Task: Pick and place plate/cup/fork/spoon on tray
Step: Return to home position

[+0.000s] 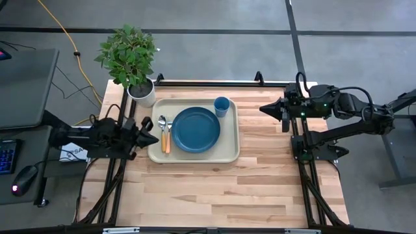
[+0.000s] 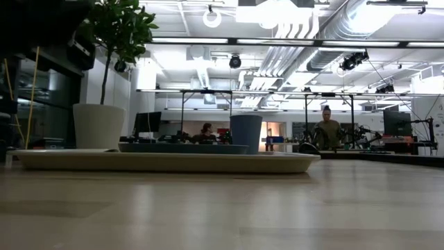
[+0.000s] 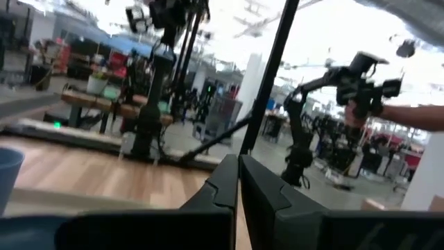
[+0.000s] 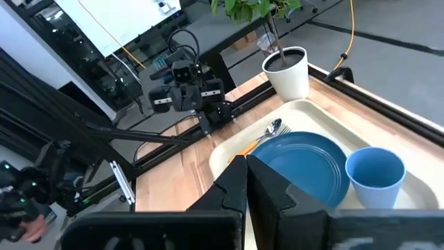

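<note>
The beige tray (image 1: pixel 224 155) lies on the table's far left part. On it rest the dark-blue plate (image 1: pixel 195 129) in the middle, the blue cup (image 1: pixel 221 105) upright at its far right corner, and the spoon (image 1: pixel 162 125) and fork (image 1: pixel 169 130) side by side left of the plate. My left gripper (image 1: pixel 155 138) is shut and empty, just off the tray's left edge. My right gripper (image 1: pixel 262 108) is shut and empty, right of the tray near the cup. The plate (image 4: pixel 305 169) and cup (image 4: pixel 374 176) also show in the right wrist view.
A potted plant in a white pot (image 1: pixel 142 92) stands at the table's far left corner, next to the tray. Bare wooden table (image 1: pixel 221 195) stretches over the near half. A keyboard and mouse (image 1: pixel 25 177) lie on a side desk at the left.
</note>
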